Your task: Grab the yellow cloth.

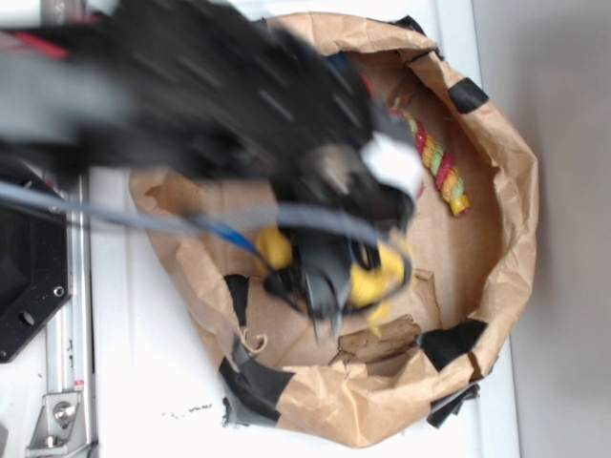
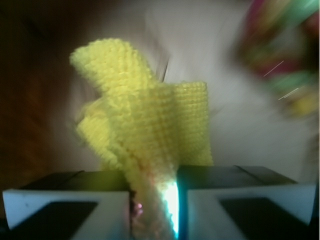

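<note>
The yellow cloth (image 2: pixel 150 120) fills the middle of the wrist view, fuzzy and folded, hanging bunched above a blurred pale floor. My gripper (image 2: pixel 154 200) is shut on the yellow cloth, a fold pinched tight between the two fingers. In the exterior view the black arm reaches into a brown paper bag, and the gripper (image 1: pixel 329 281) holds the yellow cloth (image 1: pixel 372 281) low in the bag's middle. Parts of the cloth poke out on both sides of the fingers.
The brown paper bag (image 1: pixel 501 200) has crumpled walls patched with black tape (image 1: pixel 258 386). A red, yellow and green striped rope toy (image 1: pixel 441 162) lies at the bag's upper right, seen blurred as the rope toy (image 2: pixel 282 65) in the wrist view. A blue cable (image 1: pixel 224 229) trails from the arm.
</note>
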Tool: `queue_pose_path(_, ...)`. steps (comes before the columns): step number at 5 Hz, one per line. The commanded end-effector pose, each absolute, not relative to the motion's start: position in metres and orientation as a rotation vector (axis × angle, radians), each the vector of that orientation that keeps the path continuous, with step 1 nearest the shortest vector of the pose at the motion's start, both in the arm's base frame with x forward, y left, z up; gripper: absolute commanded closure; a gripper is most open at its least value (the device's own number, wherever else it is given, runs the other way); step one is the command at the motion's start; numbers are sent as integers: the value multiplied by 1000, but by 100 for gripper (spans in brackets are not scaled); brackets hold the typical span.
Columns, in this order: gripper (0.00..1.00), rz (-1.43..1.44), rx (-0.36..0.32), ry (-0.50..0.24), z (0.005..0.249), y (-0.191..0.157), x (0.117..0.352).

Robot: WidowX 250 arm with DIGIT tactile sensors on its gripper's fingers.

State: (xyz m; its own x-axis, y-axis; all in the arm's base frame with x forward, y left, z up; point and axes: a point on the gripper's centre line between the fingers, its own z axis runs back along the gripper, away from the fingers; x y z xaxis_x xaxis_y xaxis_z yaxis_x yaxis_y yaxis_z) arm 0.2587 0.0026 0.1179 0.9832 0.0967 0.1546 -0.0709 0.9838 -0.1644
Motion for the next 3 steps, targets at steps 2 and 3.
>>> queue_pose_path(2,100,301,4,-320,205,25,243)
queue_pose_path(3,100,320,62,-293,195,18,247)
